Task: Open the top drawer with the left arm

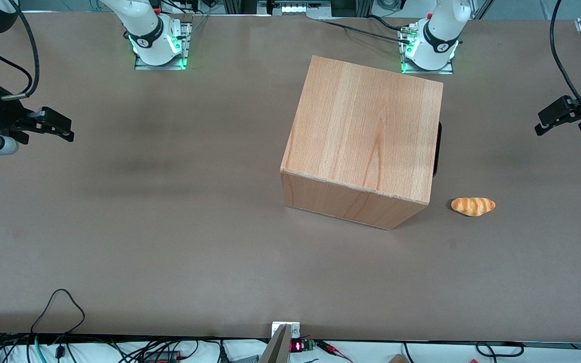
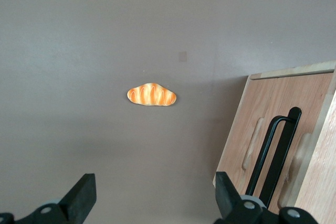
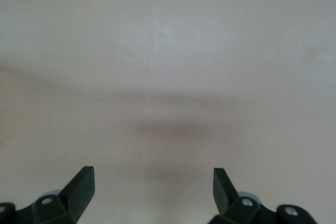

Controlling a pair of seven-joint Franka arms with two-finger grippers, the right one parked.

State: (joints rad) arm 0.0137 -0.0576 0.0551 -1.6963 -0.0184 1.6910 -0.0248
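Note:
The wooden cabinet [image 1: 366, 136] stands mid-table, its front facing the working arm's end. The top drawer is shut; in the front view only its black bar handle [image 1: 438, 148] shows, at the cabinet's edge. In the left wrist view I see the drawer front [image 2: 252, 129] with the black handle [image 2: 275, 153] on it. My left gripper [image 1: 547, 121] hovers above the table at the working arm's end, well apart from the cabinet front. Its fingers [image 2: 83, 195] are spread wide with nothing between them, and the gripper [image 2: 155, 187] is over bare table.
A small orange croissant [image 1: 473, 206] lies on the table in front of the cabinet's drawer face, nearer the front camera than the handle; it also shows in the left wrist view [image 2: 151, 95]. The arm bases [image 1: 429, 48] stand at the table's back edge.

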